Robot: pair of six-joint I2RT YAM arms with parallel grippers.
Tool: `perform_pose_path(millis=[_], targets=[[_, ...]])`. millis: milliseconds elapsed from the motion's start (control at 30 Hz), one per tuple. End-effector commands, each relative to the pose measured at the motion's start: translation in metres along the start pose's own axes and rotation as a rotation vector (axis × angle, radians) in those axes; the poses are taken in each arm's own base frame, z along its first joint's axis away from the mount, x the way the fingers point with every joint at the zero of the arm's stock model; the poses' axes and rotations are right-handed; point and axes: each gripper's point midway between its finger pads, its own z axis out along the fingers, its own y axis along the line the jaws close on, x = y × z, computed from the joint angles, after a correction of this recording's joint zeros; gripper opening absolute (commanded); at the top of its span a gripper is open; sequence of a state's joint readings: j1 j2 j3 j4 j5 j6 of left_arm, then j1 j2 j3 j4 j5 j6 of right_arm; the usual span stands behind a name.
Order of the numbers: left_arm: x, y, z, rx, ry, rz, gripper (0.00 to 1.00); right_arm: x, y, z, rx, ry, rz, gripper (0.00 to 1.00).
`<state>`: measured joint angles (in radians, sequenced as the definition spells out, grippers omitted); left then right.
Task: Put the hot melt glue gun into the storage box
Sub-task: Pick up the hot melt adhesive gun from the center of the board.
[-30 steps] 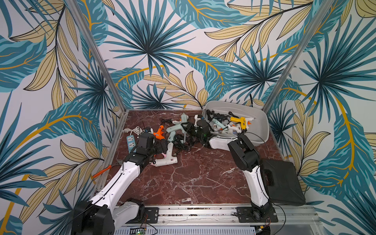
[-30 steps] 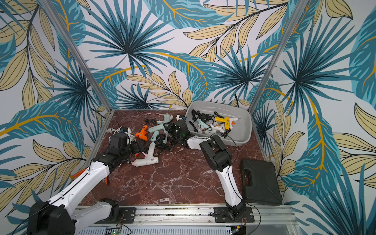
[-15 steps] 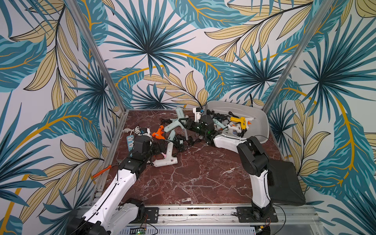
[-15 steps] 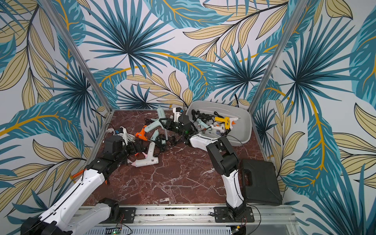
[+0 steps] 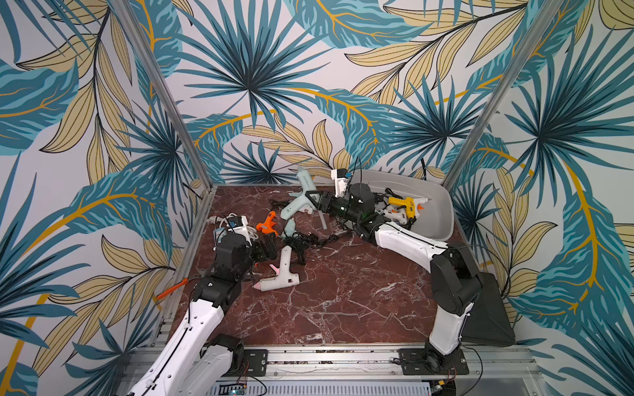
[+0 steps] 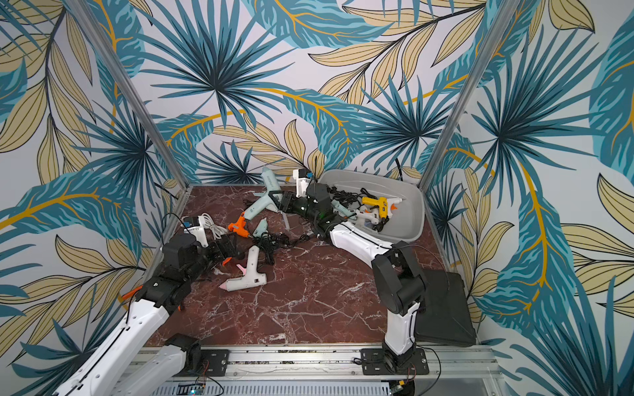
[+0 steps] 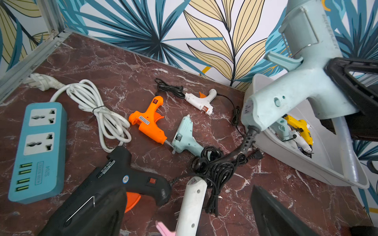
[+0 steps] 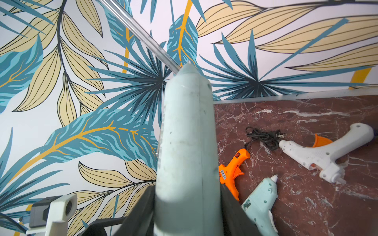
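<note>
Big worry first: the cord (image 7: 246, 141). The right hand (image 5: 315, 201) has the large mint glue gun (image 5: 295, 207) up in the air, but its black cord drops straight into the cord tangle (image 7: 216, 165) on the counter (image 5: 343, 301). That tangle lies across the handle of the white glue gun (image 5: 279, 277) and touches the small mint glue gun (image 7: 186, 137). Swing toward the storage box (image 5: 442, 205) too fast and I'd expect 1 of 2 things: the knot drags those neighbours along, or the pull twists the gun out of the grip.

Second risk: the trailing cord could catch the box's rim and hang outside, leaving the job half done. The box already holds several guns, a yellow glue gun (image 5: 404, 204) among them, so a clumsy drop could leave this one perched on the pile.

Now the grip. The right hand's 2 jaws pinch the gun where handle meets barrel. The nozzle points up toward the back wall and the handle base angles down, away from the box. The gun hangs just beside the box's near end, not over the opening.

The left hand (image 5: 266, 248) is spread wide and holds nothing, well above the black glue gun (image 7: 131, 179).
</note>
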<state>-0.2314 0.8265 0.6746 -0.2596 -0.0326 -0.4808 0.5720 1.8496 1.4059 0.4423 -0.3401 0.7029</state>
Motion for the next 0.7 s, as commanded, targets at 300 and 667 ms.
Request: perform_pose_path(millis=[300,667], targets=[[-0.002,-0.007,0.006,0.046,-0.008,-0.009,1.0,-0.063,0.058,-0.028,0.015,-0.126,-0.11,0.0],[0.0,-0.008,0.007,0.051,-0.002,-0.012,1.0,-0.114,0.078,-0.046,0.115,-0.226,-0.198,0.0]])
